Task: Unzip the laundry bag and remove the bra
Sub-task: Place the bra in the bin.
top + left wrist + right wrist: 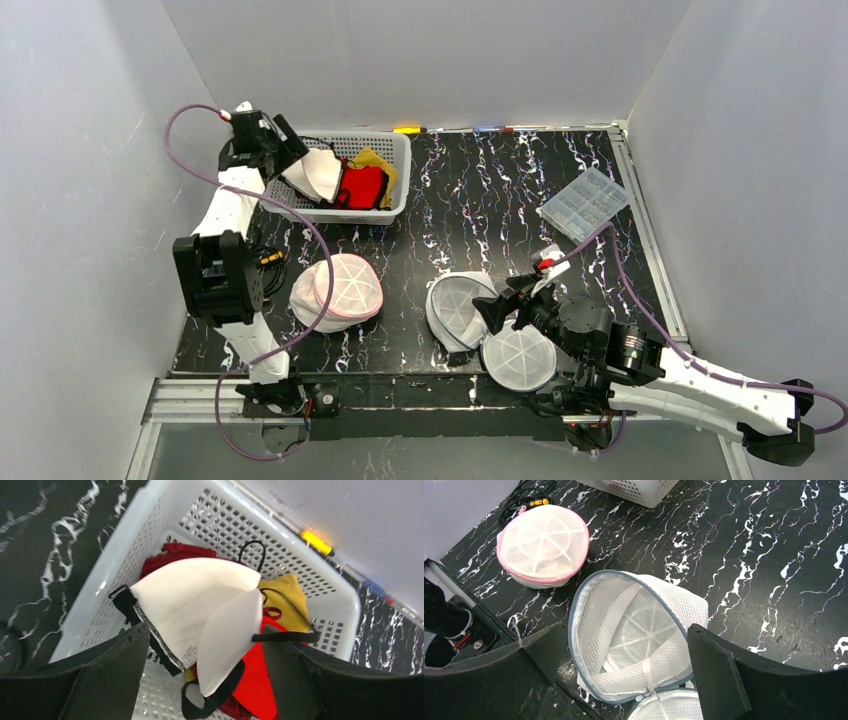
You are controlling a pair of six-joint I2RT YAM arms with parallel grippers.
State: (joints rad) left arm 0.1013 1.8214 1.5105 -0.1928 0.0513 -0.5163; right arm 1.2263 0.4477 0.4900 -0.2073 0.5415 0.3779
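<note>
A white bra with black straps [200,600] lies on the clothes in the white basket [125,530], also seen in the top view [318,175]. My left gripper [205,630] hangs just over it with its jaws wide apart; a black strap rests against the right finger [300,675]. The grey-rimmed mesh laundry bag [634,630] stands unzipped and empty, its round lid [674,707] folded down at the near side. My right gripper [624,627] is open just above this bag [455,300]. A pink-rimmed bag [340,288] sits zipped shut to the left.
The basket [400,150] at the back left also holds a red garment [362,187] and a yellow one [375,160]. A clear plastic box [585,200] lies at the back right. Cables [268,265] lie by the left arm. Markers [408,129] line the far edge.
</note>
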